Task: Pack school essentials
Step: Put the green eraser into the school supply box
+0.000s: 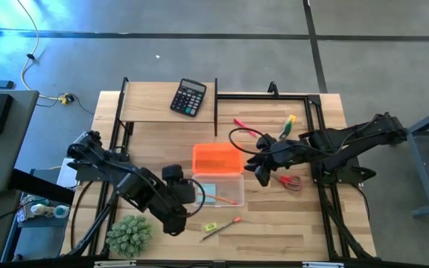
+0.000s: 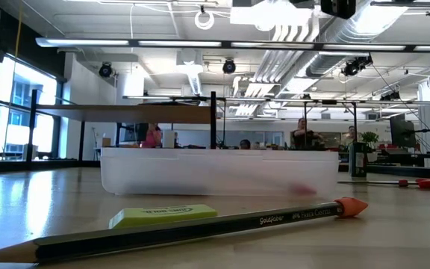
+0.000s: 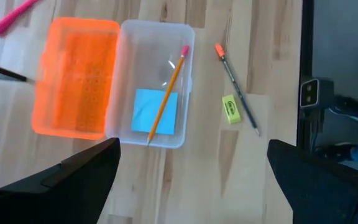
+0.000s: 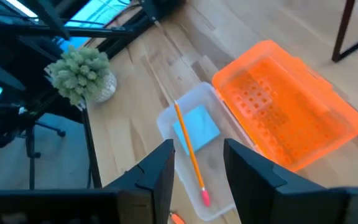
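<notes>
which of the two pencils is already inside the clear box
The orange pencil with the pink eraser, lying across the blue note pad in the clear box. The dark pencil lies on the table beside the green eraser.

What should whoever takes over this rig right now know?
Left hand: open, empty, above the table left of the clear box.
Right hand: part open and empty, above the box's right side, scissors on the table beneath the arm.
Done: blue note pad and one pencil are in the box; orange lid is open.
Left: second pencil and green eraser on the table in front of the box; pink pen, crayon box and scissors right of it.
Leave the calculator and plant.
</notes>
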